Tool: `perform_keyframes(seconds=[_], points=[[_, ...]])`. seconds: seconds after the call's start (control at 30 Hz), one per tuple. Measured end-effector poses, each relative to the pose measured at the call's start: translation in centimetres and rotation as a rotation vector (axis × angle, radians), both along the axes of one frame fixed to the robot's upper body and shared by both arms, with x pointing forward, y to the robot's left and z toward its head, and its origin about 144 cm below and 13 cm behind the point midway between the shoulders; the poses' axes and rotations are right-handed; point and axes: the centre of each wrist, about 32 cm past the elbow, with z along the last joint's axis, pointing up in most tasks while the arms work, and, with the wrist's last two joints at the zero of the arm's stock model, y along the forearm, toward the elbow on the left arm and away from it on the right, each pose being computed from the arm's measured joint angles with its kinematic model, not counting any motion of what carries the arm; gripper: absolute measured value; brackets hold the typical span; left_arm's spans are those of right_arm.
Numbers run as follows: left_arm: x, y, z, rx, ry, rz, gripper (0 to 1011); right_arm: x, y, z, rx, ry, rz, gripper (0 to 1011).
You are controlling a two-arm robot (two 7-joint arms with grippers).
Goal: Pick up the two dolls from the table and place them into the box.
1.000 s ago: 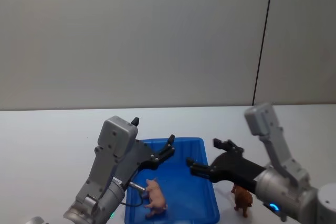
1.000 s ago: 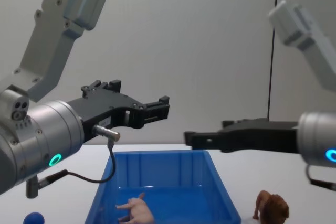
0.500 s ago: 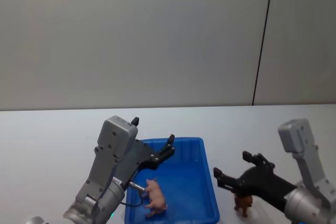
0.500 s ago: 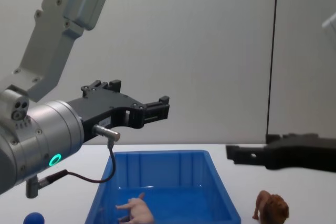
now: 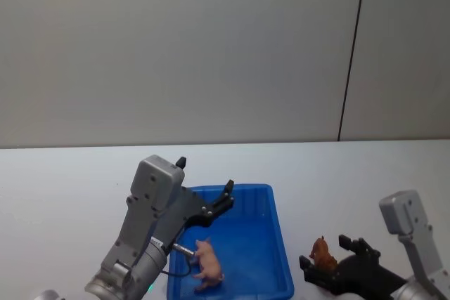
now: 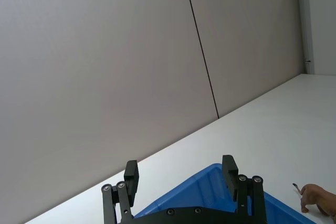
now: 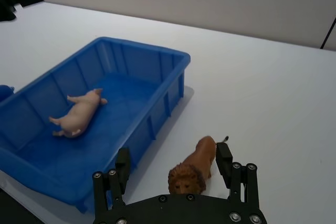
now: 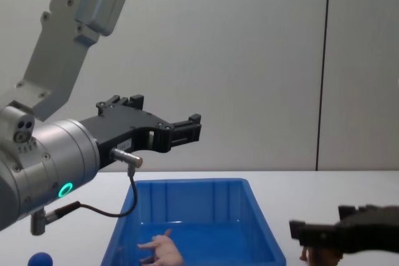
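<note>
At lower right of the head view, right gripper [image 5: 325,253] low over the table [image 5: 56,173], jaws wide either side of the standing brown lion [image 7: 195,163], just beside the box [image 5: 283,244]. Left of it, pink pig [image 5: 207,265] lying inside. Above the box, left gripper [image 6: 180,165], jaws wide, empty.

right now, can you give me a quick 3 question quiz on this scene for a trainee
1. True or false: the pig lies inside the box.
2. The lion is: A) standing on the table beside the box; B) in the box; C) lifted off the table.
3. The left gripper hovers open above the box. Which gripper has open jaws on either side of the lion?
Key: 1 true; 2 A; 3 the right gripper.
</note>
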Motion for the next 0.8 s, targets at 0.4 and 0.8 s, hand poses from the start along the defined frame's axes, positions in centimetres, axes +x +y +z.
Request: perform_keyframes(seconds=[0.4,0.8], points=[[0.0,0.0,0.0,0.0,0.0,0.0,1002,0.1,0.0,-1.9,-0.024,0.05,-0.031,979],[0.0,0.0,0.0,0.0,0.0,0.0,1002,0.6,0.1,-2.5,-0.022,0.052,-0.046,687]])
